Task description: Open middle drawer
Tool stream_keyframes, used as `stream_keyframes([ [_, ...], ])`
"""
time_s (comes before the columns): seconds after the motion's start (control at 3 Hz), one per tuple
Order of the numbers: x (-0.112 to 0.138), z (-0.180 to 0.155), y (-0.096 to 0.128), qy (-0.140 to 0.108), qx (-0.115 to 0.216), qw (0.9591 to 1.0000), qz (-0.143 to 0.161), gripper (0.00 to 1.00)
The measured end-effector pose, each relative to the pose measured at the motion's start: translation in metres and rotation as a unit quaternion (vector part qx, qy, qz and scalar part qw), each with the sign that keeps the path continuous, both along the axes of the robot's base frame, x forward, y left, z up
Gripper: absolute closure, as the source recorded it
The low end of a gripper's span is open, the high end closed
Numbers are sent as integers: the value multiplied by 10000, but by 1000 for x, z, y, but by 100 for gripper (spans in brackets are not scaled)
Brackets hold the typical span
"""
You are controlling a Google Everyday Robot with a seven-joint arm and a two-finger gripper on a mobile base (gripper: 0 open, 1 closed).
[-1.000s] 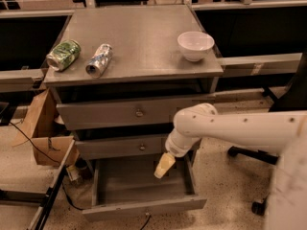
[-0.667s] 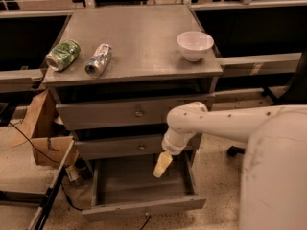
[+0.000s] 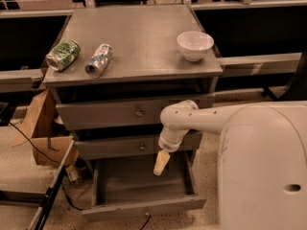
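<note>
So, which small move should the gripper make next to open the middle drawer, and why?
Probably shift the gripper left and slightly up, toward the small knob of the middle drawer. The gripper hangs above the open bottom drawer, right of and below that knob and apart from it, and the middle drawer looks closed.

Smooth white arm, cream hand at tip

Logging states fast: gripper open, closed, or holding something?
Gripper: cannot be told; it hangs below the front of the middle drawer, above the open bottom drawer.
</note>
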State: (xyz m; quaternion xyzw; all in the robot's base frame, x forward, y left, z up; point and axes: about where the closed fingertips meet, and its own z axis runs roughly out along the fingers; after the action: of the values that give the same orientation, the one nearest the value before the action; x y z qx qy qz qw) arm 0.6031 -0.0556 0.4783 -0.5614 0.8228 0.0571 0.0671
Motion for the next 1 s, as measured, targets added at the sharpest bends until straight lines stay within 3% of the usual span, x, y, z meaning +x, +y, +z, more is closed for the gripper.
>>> stream_keyframes([
  [0.33, 10, 5, -2, -391, 32, 9991, 140, 0],
  [0.67, 26, 5, 3, -860, 247, 9957, 219, 0],
  [1.0, 26, 5, 3, -861, 247, 9957, 222, 0],
])
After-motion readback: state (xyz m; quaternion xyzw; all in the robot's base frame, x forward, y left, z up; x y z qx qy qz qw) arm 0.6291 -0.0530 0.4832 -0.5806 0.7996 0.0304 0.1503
